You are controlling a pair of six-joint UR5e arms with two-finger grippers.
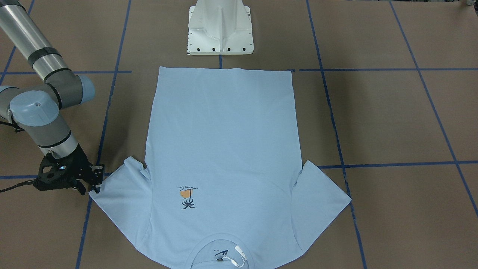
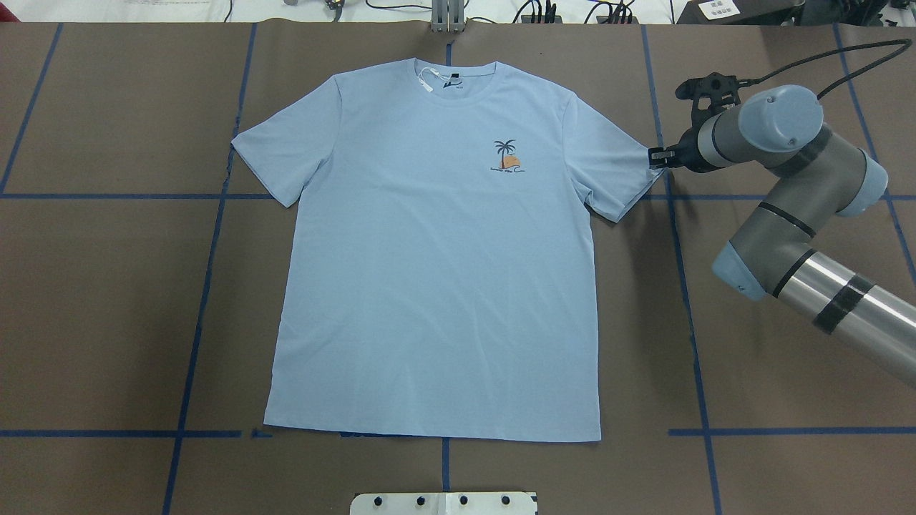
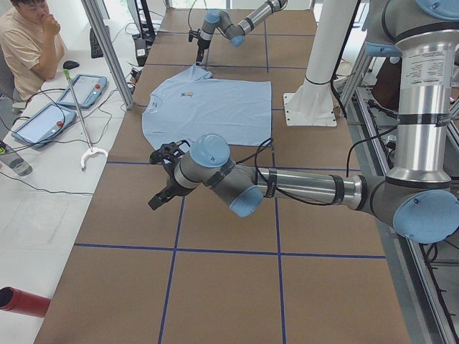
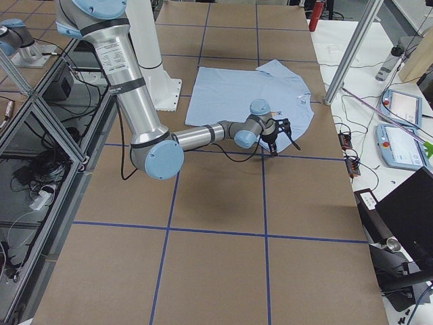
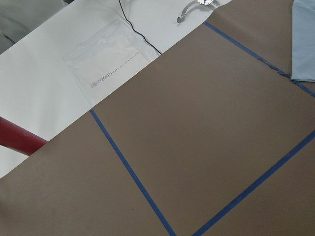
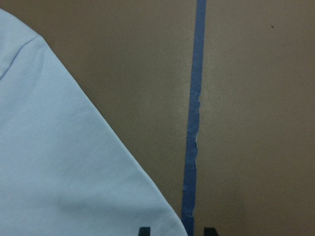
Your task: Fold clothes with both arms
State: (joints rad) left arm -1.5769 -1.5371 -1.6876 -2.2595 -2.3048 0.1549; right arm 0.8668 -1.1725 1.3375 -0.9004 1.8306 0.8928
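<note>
Brown taped worktop [image 2: 107, 322], T-shirt [image 2: 429, 286] flat beside your right pincer [image 2: 653, 157], jaws parted astride the sleeve [image 2: 619, 168] corner: settle lower, pinch both layers squarely; whether the left pincer [image 3: 156, 199] is apart or together you cannot tell.

Brown paper table cover [image 2: 100, 307], blue tape grid [image 2: 107, 194]; white pedestal base [image 1: 220, 30] on it; white side bench [image 3: 43, 215] holds red cylinder [image 3: 21, 301], two blue-edged tablets [image 3: 84, 89]; person [image 3: 25, 46] seated alongside.

table [image 5: 197, 123] brown, blue tape lines [image 5: 130, 169] | T-shirt [image 5: 304, 44] edge top right | red cylinder [image 5: 17, 137] left
</note>
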